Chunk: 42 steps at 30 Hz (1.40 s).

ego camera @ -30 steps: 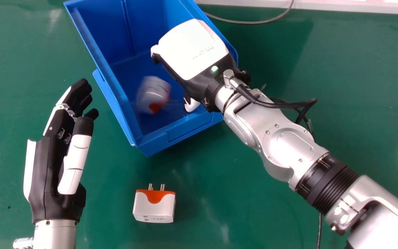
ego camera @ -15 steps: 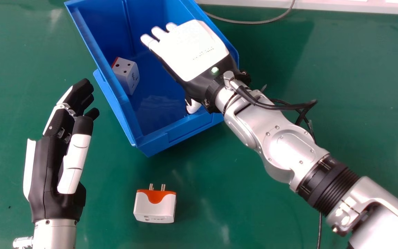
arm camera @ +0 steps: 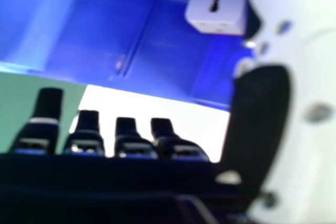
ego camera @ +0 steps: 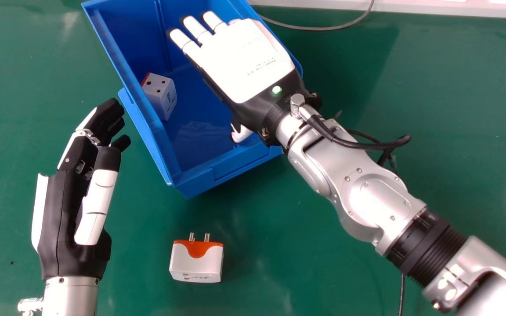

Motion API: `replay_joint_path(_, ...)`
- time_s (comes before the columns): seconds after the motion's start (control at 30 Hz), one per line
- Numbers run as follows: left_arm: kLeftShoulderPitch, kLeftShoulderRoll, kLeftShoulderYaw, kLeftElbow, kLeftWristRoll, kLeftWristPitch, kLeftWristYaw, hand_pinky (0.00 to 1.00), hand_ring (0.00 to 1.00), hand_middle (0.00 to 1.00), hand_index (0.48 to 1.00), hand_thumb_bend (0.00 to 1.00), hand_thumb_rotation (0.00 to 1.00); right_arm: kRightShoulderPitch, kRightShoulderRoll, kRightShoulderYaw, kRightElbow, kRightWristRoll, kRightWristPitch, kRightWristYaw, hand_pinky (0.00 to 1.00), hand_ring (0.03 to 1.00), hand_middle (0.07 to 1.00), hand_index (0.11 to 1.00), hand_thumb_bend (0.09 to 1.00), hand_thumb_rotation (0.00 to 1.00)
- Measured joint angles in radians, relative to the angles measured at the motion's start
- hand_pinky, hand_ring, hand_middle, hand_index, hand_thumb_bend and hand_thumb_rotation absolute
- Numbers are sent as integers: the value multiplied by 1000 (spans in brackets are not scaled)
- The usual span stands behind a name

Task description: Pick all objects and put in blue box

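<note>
Over the right part of the blue box [ego camera: 235,164], my right hand [ego camera: 246,61] is held palm down with its fingers extended and nothing in them. A white and red adapter [ego camera: 160,94] lies inside the box against its left wall. That adapter [arm camera: 218,6] also appears beyond my right hand [arm camera: 126,140] in the right hand view, near the thumb. Another white and orange adapter [ego camera: 196,262] rests on the green table in front of the box, its pins toward the box. My left hand [ego camera: 66,210] is left of the box, fingers relaxed, holding nothing.
The green table [ego camera: 455,109] spreads around the box. A grey cable [ego camera: 323,28] curves behind the box near the table's pale far edge [ego camera: 411,11]. Black cables [ego camera: 363,142] hang along my right forearm.
The first adapter dropped from under my right hand and came to rest by the box's left wall. The right hand's fingers straightened out. My left hand shifted very slightly right.
</note>
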<state>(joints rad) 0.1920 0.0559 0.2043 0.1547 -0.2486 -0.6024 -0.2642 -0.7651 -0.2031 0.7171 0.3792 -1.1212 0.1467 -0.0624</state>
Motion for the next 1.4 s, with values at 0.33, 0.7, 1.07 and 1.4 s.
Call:
replay_joint_path(0.33, -1, 0, 0, 12, -7, -5, -11, 879, 886, 873, 832, 749, 737, 33, -13, -27, -122, -24, 42, -1, 829, 965, 994, 962, 847, 91)
replay_joint_path(0.7, -4, 0, 1, 18, -7, -8, -12, 842, 860, 857, 828, 736, 734, 127, -33, -82, -275, -22, 26, -25, 819, 957, 989, 951, 871, 80)
replay_joint_path(1.07, -5, 0, 0, 22, -5, -11, -9, 834, 856, 854, 830, 718, 738, 222, -43, -180, -405, 18, -37, -108, 818, 944, 977, 946, 851, 87)
replay_joint_path(1.4, -6, -1, -2, 23, 2, -14, 2, 829, 853, 849, 830, 713, 736, 350, -94, -268, -545, 62, -177, -209, 791, 906, 935, 930, 874, 138)
